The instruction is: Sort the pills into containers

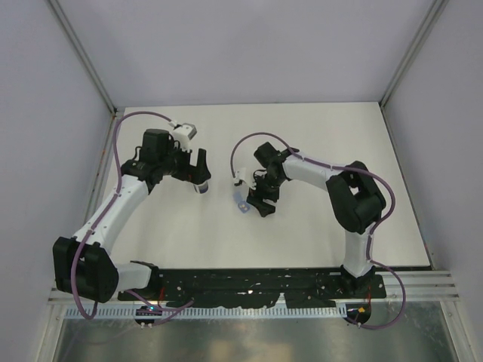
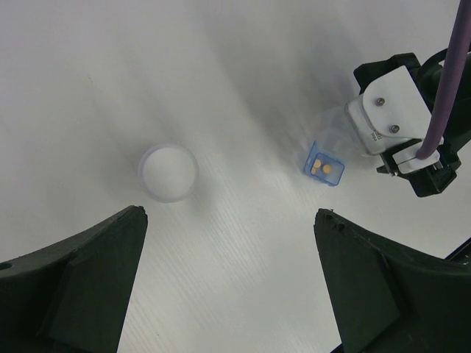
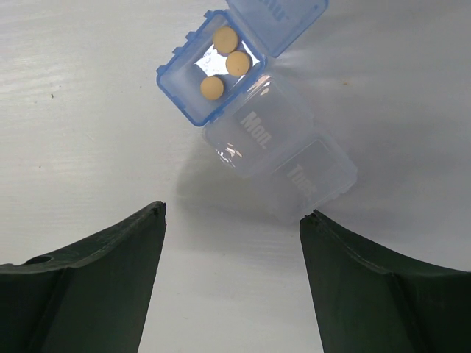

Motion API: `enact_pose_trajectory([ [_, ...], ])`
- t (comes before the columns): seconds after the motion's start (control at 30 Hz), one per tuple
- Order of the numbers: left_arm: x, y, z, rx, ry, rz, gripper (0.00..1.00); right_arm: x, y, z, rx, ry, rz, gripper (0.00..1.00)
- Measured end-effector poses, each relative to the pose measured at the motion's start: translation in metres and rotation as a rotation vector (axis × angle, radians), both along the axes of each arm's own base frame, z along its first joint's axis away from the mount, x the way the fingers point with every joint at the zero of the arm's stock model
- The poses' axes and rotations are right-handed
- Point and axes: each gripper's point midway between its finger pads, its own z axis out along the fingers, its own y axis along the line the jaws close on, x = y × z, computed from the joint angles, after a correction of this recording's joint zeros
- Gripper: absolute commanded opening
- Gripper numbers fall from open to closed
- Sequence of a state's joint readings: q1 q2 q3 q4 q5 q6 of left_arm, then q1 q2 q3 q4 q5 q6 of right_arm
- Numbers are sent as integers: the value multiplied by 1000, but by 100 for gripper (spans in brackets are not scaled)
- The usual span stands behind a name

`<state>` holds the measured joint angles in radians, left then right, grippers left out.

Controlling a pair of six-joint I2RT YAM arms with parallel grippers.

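- The left gripper [image 2: 229, 215] is open, its two dark fingers spread wide with nothing between them; it hangs above the bench [image 1: 317, 128], left of the middle.
- A round container [image 2: 168, 172] with a white top stands upright on the bench just past the left gripper's fingertips, nearer one finger and apart from both.
- In the top view this round container sits left of the bench's middle, well away from every edge.
- The right gripper [image 3: 235, 213] is also open and holds nothing.
- A pill organizer [image 3: 283, 151] lies flat on the bench just beyond the right gripper's fingertips, near the bench's middle, and neither finger touches it.
- The organizer's end cell is a blue compartment [image 3: 179, 82] with its lid [image 3: 276, 16] flipped open.
- Three round tan pills [image 3: 238, 63] lie close together inside the blue compartment.
- Next to it along the strip come two clear compartments [image 3: 316, 173], both shut, printed "Mon" and "Tue".
- The round container and the organizer stand apart, with bare bench between them.
- A purple cable [image 2: 450, 73] runs along the right arm's wrist.
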<state>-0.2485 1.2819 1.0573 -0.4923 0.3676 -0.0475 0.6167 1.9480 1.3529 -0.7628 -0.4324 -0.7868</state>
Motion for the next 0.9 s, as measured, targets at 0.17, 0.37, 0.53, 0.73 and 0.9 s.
enact_pose_trajectory([
  [0.17, 0, 0, -1, 1, 1, 0, 100, -12, 6, 0, 3, 4, 10, 78],
  [0.37, 2, 3, -1, 12, -3, 11, 100, -19, 14, 0, 14, -1, 13, 77],
  [0.53, 5, 10, -1, 23, -10, 38, 100, -27, 18, 1, 19, 1, 13, 77],
  [0.73, 7, 20, 6, 25, -32, 70, 100, -35, 25, 2, 34, 1, 21, 77],
  [0.9, 8, 26, 9, 26, -40, 85, 100, -43, 30, 4, 45, 6, 29, 77],
])
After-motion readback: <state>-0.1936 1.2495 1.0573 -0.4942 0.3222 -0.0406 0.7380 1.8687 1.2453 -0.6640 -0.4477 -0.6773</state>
